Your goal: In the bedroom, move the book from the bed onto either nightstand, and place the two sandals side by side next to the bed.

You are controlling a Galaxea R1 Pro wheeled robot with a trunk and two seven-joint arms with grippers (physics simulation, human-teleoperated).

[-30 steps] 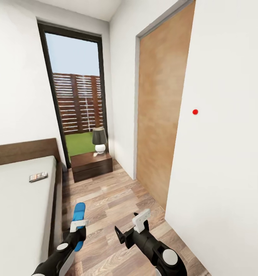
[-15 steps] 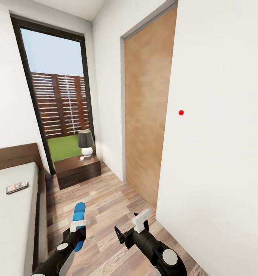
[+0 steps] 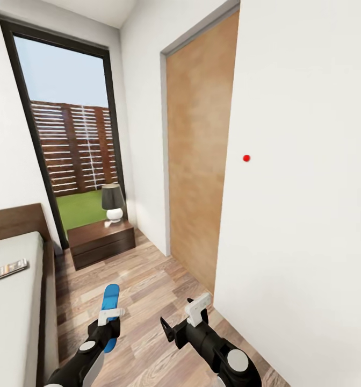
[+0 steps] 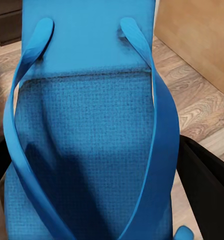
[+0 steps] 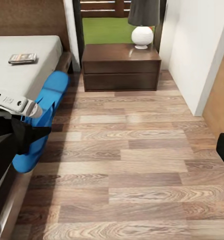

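My left gripper [image 3: 110,315] is shut on a bright blue sandal [image 3: 110,302], held above the wood floor beside the bed [image 3: 11,312]. Up close in the left wrist view, the sandal [image 4: 87,135] shows its straps, with dark fingers [image 4: 204,192] at its sides. From the right wrist view the sandal [image 5: 46,112] hangs by the bed's edge. The book [image 3: 11,269] lies flat on the grey mattress, also seen as the book [image 5: 22,58]. A dark nightstand [image 3: 101,242] stands beyond the bed under the window. My right gripper [image 3: 181,318] is open and holds nothing.
A lamp [image 3: 113,201] with a dark shade stands on the nightstand. A wooden door [image 3: 196,177] and a white wall [image 3: 298,215] close in on the right. A strip of plank floor [image 3: 148,279] runs between bed and wall.
The whole picture has shifted left, so the camera has turned right. Both arms and the held sandal keep their place in the view.
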